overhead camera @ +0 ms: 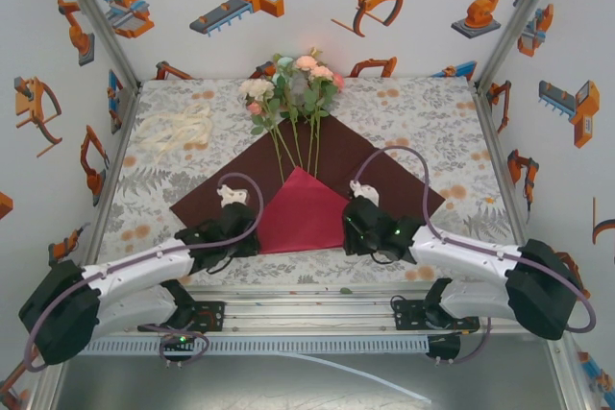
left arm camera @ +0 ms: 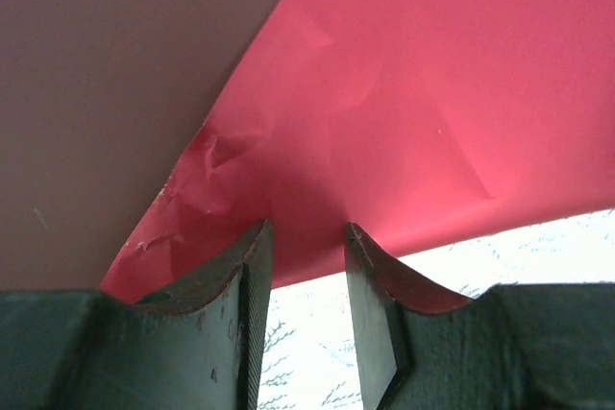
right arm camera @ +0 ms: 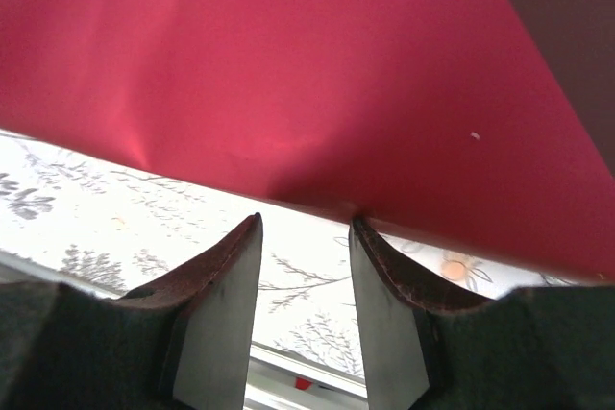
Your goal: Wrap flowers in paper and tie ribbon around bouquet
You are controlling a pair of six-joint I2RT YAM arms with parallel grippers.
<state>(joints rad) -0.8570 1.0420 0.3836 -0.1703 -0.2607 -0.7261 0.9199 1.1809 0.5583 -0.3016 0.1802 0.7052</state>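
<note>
The dark red paper (overhead camera: 389,175) lies as a diamond on the table. Its near corner is folded up over the middle as a brighter red flap (overhead camera: 303,213). The flowers (overhead camera: 293,88) lie at the far point, stems running down to the flap's tip. The cream ribbon (overhead camera: 178,127) sits in a loose heap at the far left. My left gripper (overhead camera: 254,237) (left arm camera: 307,228) is open at the flap's left fold end, tips against the red paper (left arm camera: 404,112), with tablecloth showing between them. At the right fold end my right gripper (overhead camera: 349,233) (right arm camera: 306,220) also stands open, its tips at the paper's (right arm camera: 288,74) edge.
A floral tablecloth (overhead camera: 423,108) covers the table, closed in by printed walls on three sides. Purple-grey cables (overhead camera: 408,156) arch over both wrists. The metal rail (overhead camera: 307,300) with the arm bases runs along the near edge.
</note>
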